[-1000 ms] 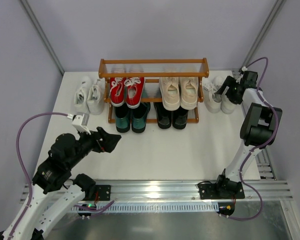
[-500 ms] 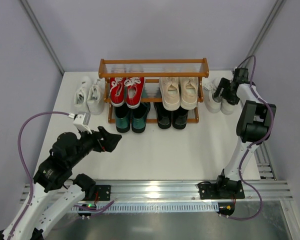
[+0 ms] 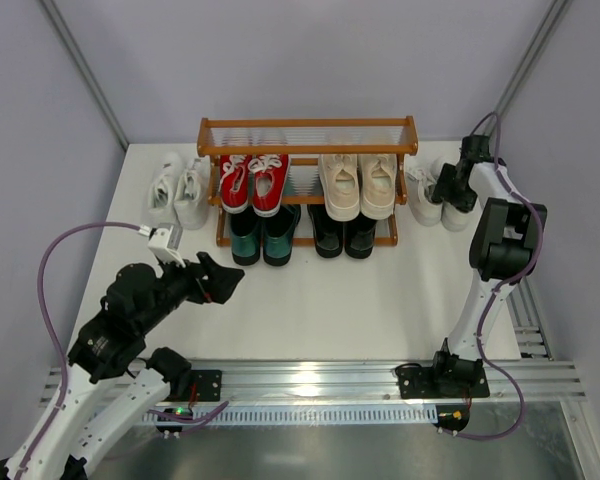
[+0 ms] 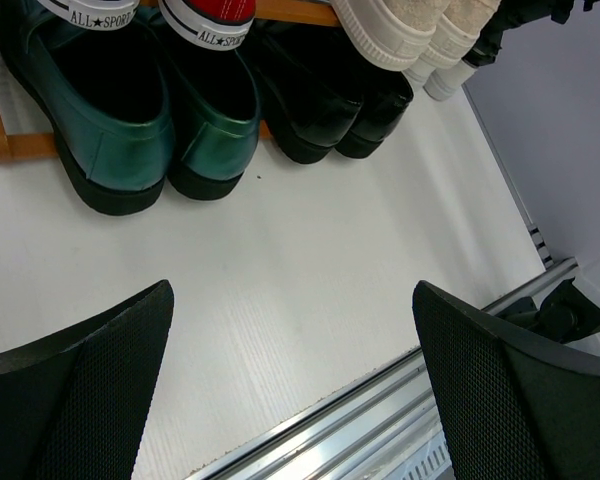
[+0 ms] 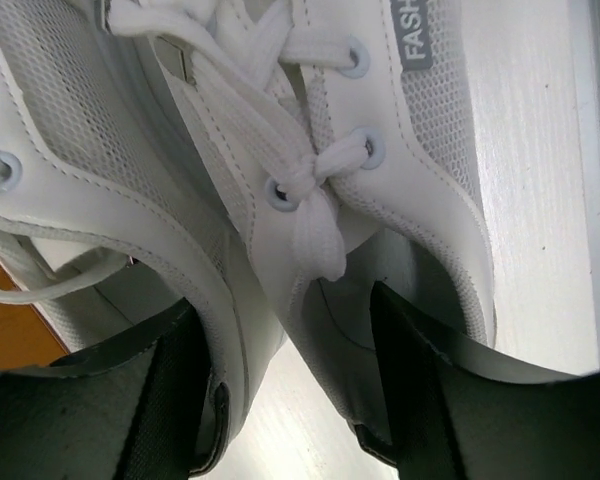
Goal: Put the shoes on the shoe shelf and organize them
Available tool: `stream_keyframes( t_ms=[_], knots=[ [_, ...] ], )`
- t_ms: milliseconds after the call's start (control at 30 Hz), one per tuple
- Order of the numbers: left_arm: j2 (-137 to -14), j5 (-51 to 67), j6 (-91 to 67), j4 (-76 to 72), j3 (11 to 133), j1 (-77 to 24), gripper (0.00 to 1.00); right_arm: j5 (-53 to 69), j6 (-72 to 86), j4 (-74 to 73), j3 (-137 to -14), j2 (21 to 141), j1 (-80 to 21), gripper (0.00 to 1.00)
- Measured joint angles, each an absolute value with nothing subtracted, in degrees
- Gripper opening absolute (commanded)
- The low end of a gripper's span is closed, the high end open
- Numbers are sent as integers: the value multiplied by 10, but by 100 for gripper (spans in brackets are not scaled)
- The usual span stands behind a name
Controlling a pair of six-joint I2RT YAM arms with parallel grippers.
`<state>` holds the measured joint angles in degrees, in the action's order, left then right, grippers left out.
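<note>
The shoe shelf (image 3: 307, 123) stands at the back middle. Red sneakers (image 3: 252, 180) and beige sneakers (image 3: 358, 185) sit on its middle tier. Green loafers (image 3: 263, 233) and black loafers (image 3: 343, 232) sit on the bottom tier. One white pair (image 3: 178, 188) stands on the table left of the shelf, another white pair (image 3: 438, 195) to its right. My right gripper (image 3: 452, 188) is down on that right pair. In the right wrist view it (image 5: 285, 330) is open, with one finger inside each shoe's opening (image 5: 420, 150). My left gripper (image 3: 225, 283) is open and empty above the table.
In the left wrist view the green loafers (image 4: 130, 120) and black loafers (image 4: 330, 105) lie ahead of the open left gripper (image 4: 292, 290). The metal rail (image 3: 310, 380) runs along the table's near edge. Grey walls close in the sides and back.
My right gripper has moved down onto the white pair right of the shelf. The left arm has barely moved.
</note>
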<state>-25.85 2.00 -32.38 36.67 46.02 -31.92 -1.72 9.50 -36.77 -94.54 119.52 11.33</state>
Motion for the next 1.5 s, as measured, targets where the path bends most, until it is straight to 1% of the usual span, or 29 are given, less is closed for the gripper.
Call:
stream_keyframes(
  t_ms=[33,133,200,233,300,333,367,567,700,767,833,900,933,1000,1033,1067,1100,1200,1367,1500],
  knots=[
    [-260,20,-324,366,460,-319,100,-18,92,-372,-944,1195,112,56],
    [-268,22,-324,364,460,-319,100,-16,85,-380,-941,1193,108,44],
    [-270,23,-324,364,460,-319,100,-13,81,-382,-935,1187,102,32],
    [-270,23,-324,364,460,-319,100,-11,80,-384,-933,1185,101,24],
    [-270,23,-324,363,460,-319,100,-8,77,-395,-929,1178,98,20],
    [-270,23,-324,363,460,-319,100,-8,78,-402,-929,1177,98,14],
    [-270,23,-324,363,460,-319,100,-7,77,-409,-929,1176,98,12],
    [-263,23,-324,363,460,-319,100,-3,79,-439,-927,1163,99,9],
    [-261,24,-324,363,460,-319,100,-3,83,-454,-887,1124,98,9],
    [-261,27,-324,363,460,-319,100,-1,86,-461,-859,1097,97,13],
    [-261,30,-324,363,460,-319,100,-1,91,-462,-824,1069,95,21],
    [-261,32,-324,362,460,-319,100,-1,96,-454,-777,1033,91,26],
    [-261,34,-325,362,460,-319,100,-1,98,-452,-755,1014,88,32],
    [-261,37,-326,360,460,-319,100,0,102,-442,-720,983,85,41],
    [-261,38,-326,359,460,-319,100,0,105,-434,-699,964,83,48],
    [-261,38,-326,358,460,-319,100,0,107,-432,-682,947,82,52],
    [-261,39,-326,358,460,-319,100,0,109,-423,-665,929,80,61],
    [-261,41,-326,355,460,-319,100,-6,113,-409,-634,887,79,73],
    [-262,43,-326,353,460,-319,100,-21,120,-382,-628,882,79,76],
    [-262,43,-326,353,460,-319,100,-23,123,-357,-629,908,79,75]
  ],
)
